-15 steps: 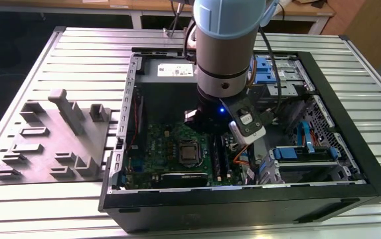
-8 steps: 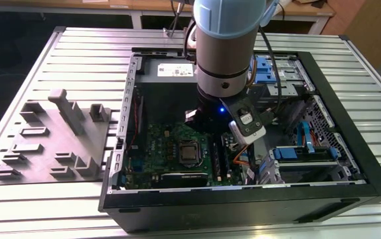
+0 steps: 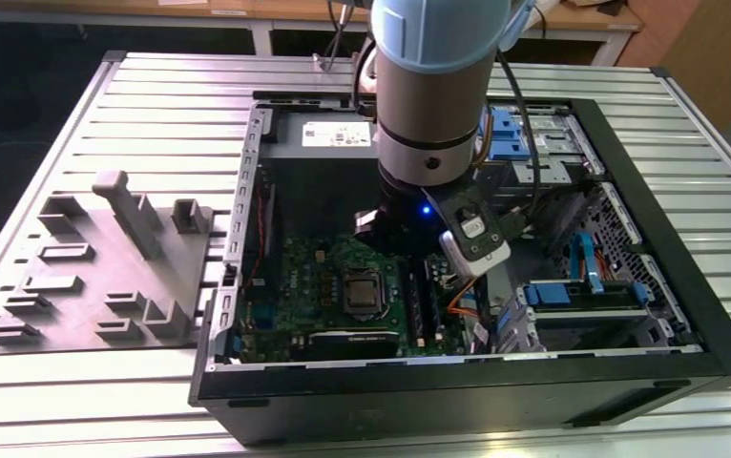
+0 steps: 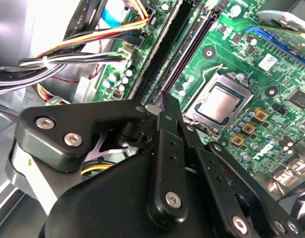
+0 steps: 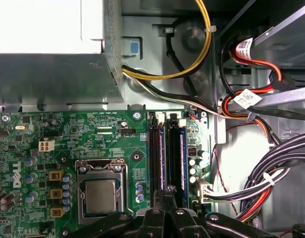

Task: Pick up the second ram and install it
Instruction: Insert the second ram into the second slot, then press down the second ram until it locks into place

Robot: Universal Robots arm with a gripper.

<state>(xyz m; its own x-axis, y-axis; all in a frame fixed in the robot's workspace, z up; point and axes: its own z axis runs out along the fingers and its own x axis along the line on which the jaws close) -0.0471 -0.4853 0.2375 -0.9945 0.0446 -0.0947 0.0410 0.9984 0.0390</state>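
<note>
A: Exterior view, left to right: grey moulded tray (image 3: 98, 277) on the slatted table (image 3: 34, 401), then the open PC case (image 3: 671, 286), with the arm (image 3: 436, 86) reaching down into its middle. Any read on the gripper (image 5: 168, 191)?

B: Pinched together in both wrist views, nothing visible between the fingers. Tip low over the memory slots (image 5: 171, 148), just right of the CPU socket (image 5: 100, 191). Touching or not, can't tell.

A: And the second ram (image 5: 160, 153)?

B: Looks seated upright in those slots. Cable bundle (image 5: 271, 183) further right.
</note>
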